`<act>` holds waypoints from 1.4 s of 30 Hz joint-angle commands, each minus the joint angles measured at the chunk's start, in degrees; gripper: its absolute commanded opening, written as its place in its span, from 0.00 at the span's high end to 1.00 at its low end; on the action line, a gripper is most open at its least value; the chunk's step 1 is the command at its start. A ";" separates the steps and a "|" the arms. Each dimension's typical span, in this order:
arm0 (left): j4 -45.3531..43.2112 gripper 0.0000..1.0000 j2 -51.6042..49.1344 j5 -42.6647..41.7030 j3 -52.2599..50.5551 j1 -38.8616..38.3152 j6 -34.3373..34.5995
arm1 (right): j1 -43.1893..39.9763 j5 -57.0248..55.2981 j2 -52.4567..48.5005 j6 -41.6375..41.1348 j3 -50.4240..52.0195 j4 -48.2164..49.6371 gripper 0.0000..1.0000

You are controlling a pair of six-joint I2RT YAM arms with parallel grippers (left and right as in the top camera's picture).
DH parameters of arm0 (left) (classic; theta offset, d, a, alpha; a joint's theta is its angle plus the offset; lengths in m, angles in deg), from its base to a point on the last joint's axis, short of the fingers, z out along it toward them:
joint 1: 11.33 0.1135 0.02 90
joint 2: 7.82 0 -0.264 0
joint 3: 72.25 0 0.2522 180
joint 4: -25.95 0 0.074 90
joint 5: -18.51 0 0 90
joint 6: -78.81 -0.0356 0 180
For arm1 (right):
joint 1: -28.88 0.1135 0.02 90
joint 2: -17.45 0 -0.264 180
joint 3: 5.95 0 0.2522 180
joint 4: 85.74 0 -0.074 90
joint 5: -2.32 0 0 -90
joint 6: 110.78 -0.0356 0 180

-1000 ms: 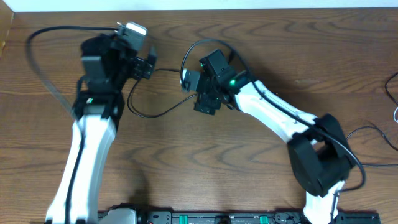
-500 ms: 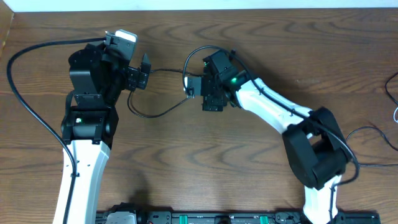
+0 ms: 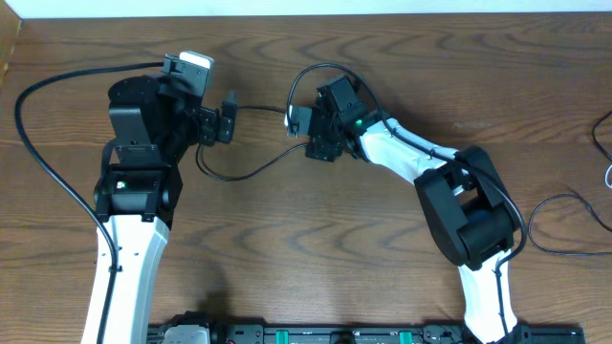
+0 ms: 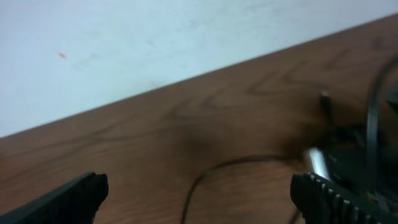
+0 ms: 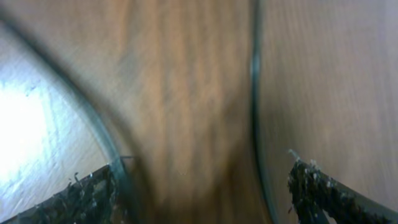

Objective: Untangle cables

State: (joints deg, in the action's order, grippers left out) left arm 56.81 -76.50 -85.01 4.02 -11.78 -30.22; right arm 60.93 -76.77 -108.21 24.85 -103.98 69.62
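Wooden table (image 3: pixel 287 248), overhead view: you see the left gripper (image 3: pixel 226 117) and the right gripper (image 3: pixel 316 143), both spread wide and holding nothing. A black cable (image 3: pixel 251 172) lies looped between them. Wrist views are too blurred for lettering.

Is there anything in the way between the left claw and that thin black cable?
Nothing visible does. In the left wrist view the left gripper is open, and only bare table shows between its fingers and the thin black cable lying ahead.
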 commanded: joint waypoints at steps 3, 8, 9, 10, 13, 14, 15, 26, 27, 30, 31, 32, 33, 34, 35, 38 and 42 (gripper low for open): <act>3.19 0.01 0.24 -2.99 0.42 -0.02 0.96 | 0.28 0.44 -1.68 -8.70 0.24 4.48 0.14; 6.38 0.01 0.24 -2.99 0.42 -0.02 0.96 | 0.22 0.39 -2.60 -10.91 0.24 8.02 0.17; 6.84 0.01 0.24 -3.02 0.42 -0.02 0.96 | 0.20 0.39 -2.82 -11.82 0.24 8.66 0.18; 7.28 0.01 0.24 -3.02 0.42 -0.02 0.96 | 0.11 0.42 -3.48 -12.96 0.24 9.55 0.18; 8.39 0.01 0.28 -3.04 0.42 -0.02 0.96 | -0.22 0.39 -5.20 -16.46 0.24 11.78 0.19; 8.61 0.01 0.28 -3.06 0.42 -0.02 0.96 | -0.42 0.42 -6.01 -17.81 0.24 12.55 0.20; 8.83 0.01 0.28 -3.37 0.42 -0.02 0.96 | -0.55 0.42 -6.62 -19.08 0.24 13.05 0.20; 9.46 0.01 0.35 -5.35 0.42 -0.02 1.84 | -1.01 0.42 -10.36 -21.64 0.24 13.90 0.69; 9.49 0.01 0.35 -5.35 0.42 -0.02 1.84 | -1.01 0.42 -10.36 -21.64 0.24 13.94 0.70; 9.84 0.01 0.35 -5.35 0.42 -0.02 1.99 | -1.01 0.42 -10.36 -21.62 0.24 14.43 0.85; 9.86 0.01 0.35 -5.35 0.42 -0.02 2.29 | -1.01 0.42 -10.36 -21.66 0.24 14.49 0.99; 9.90 0.01 0.35 -5.35 0.42 -0.02 2.51 | -1.01 0.39 -10.34 -21.86 0.24 14.49 0.99; 9.90 0.01 0.35 -5.35 0.42 -0.02 2.73 | -1.01 0.35 -10.25 -21.84 0.22 14.49 0.99; 9.90 0.01 0.35 -5.35 0.42 -0.02 2.91 | -1.01 -0.20 -9.88 -21.84 0.22 14.29 0.99; 9.94 0.01 0.35 -5.35 0.42 -0.02 2.89 | -1.01 -1.62 -9.33 -22.01 0.22 14.03 0.99; 10.29 0.01 0.33 -5.33 0.42 -0.02 2.86 | -1.01 -7.34 -5.35 -23.93 0.22 12.20 0.99; 10.99 0.01 0.33 -5.29 0.42 0.00 2.84 | -1.38 -14.01 3.61 -23.89 0.22 6.80 0.99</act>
State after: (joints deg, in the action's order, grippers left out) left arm 67.35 -76.50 -89.44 4.02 -11.78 -27.73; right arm 60.21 -82.91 -111.34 2.16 -104.28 78.08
